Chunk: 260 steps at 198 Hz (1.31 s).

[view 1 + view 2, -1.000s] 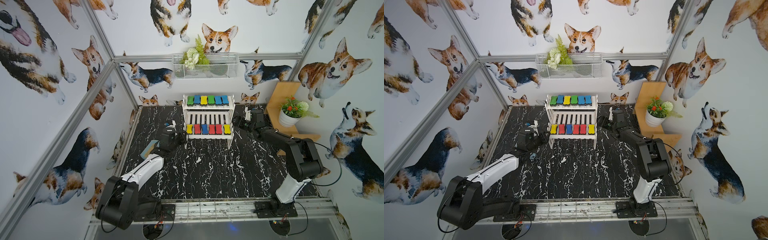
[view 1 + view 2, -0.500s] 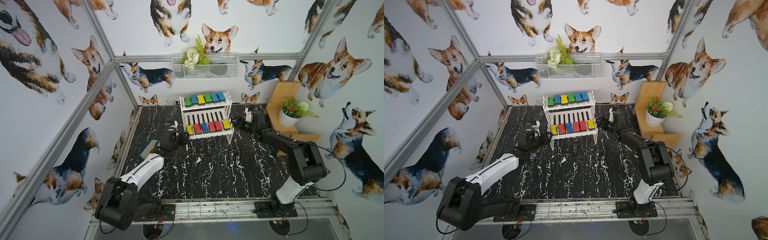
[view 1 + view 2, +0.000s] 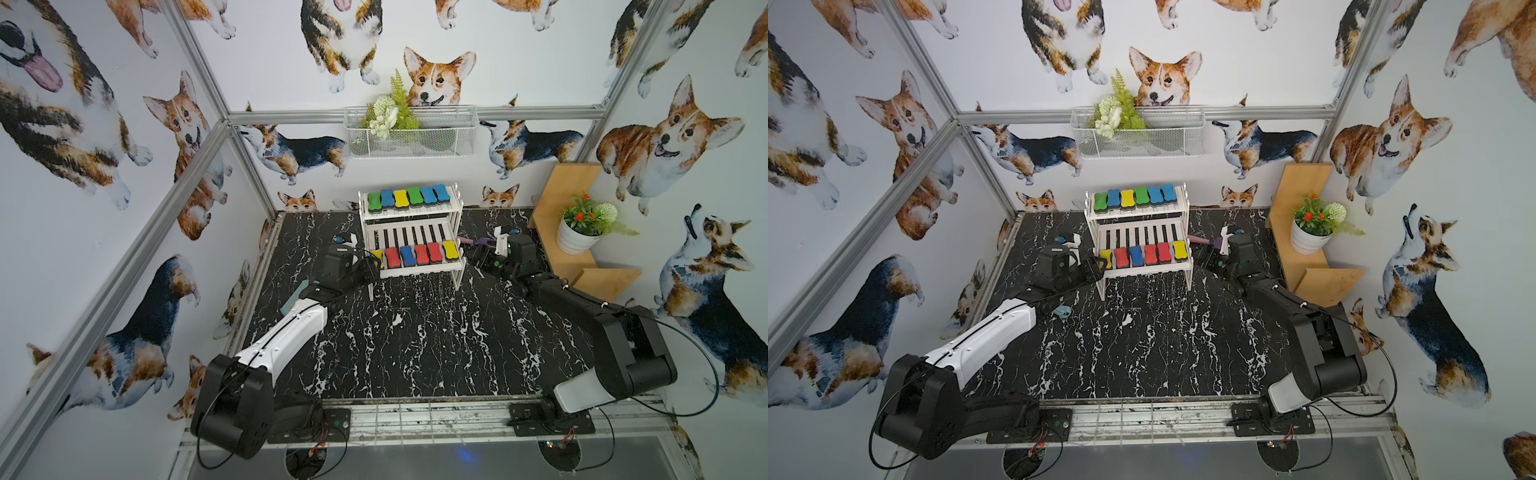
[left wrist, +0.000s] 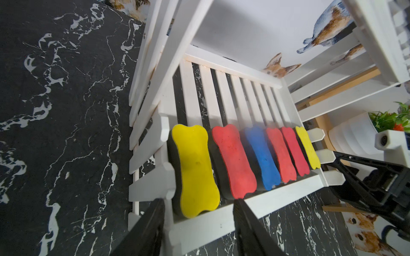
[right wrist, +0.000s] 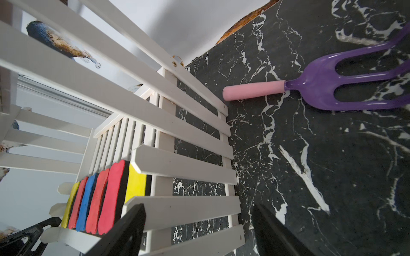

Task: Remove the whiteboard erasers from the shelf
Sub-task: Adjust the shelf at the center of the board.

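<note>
Leftmost yellow eraser (image 4: 195, 170) lies just beyond the left gripper (image 4: 198, 202), jaws spread and empty — right gripper (image 5: 197, 207), spread too, hangs right of the shelf (image 4: 277, 192).

- White walls (image 3: 540, 54) printed with corgis, framed by silver aluminium bars (image 3: 286, 118).
- Black marble-patterned tabletop (image 3: 415, 332), white-veined.
- White wire basket (image 3: 415, 145) of greenery hangs on the back wall.
- Tan stepped shelf (image 3: 567, 187) bears a potted plant (image 3: 575, 243).
</note>
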### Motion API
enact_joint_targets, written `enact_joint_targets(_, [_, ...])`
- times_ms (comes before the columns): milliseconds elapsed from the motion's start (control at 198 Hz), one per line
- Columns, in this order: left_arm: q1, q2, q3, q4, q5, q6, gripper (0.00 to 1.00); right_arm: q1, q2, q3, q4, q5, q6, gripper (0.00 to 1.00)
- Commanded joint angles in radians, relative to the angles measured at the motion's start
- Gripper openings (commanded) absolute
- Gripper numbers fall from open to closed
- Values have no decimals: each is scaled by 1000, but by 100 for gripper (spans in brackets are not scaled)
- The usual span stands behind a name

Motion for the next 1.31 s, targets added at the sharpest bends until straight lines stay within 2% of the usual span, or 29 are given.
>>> enact_joint_targets(0, [-2,-5,21,47,68,24,57,20,-42,-27,37,-65,7,81])
enact_joint_targets(222, [6,-13,20,40,78,32,58,40,-145,-75,13,-34,14,81])
enact_joint_targets(378, [7,-51,42,4,66,54,60,43,-210,-32,-54,29,-34,81])
enact_joint_targets(499, [8,-87,48,-27,40,84,64,54,-171,62,-116,70,-80,72])
enact_joint_targets(555, [8,-106,43,-39,30,92,68,67,-130,109,-145,102,-104,69])
enact_joint_targets(640, [7,-142,32,-52,27,95,97,85,-61,176,-186,156,-130,64])
enact_joint_targets(656, [8,-150,30,-54,26,94,99,88,-49,187,-193,165,-134,64])
enact_joint_targets(701, [8,-175,22,-56,30,89,99,93,-14,216,-205,180,-146,64])
enact_joint_targets(726, [8,-189,19,-57,31,89,99,95,4,231,-211,190,-151,59])
enact_joint_targets(842, [7,-244,13,-81,29,94,99,98,71,283,-232,217,-161,51])
enact_joint_targets(1145, [8,-393,-29,-146,-51,114,99,119,122,309,-198,248,-141,45])
enact_joint_targets(1306, [8,-420,-38,-181,-80,135,99,133,153,329,-214,277,-134,39])
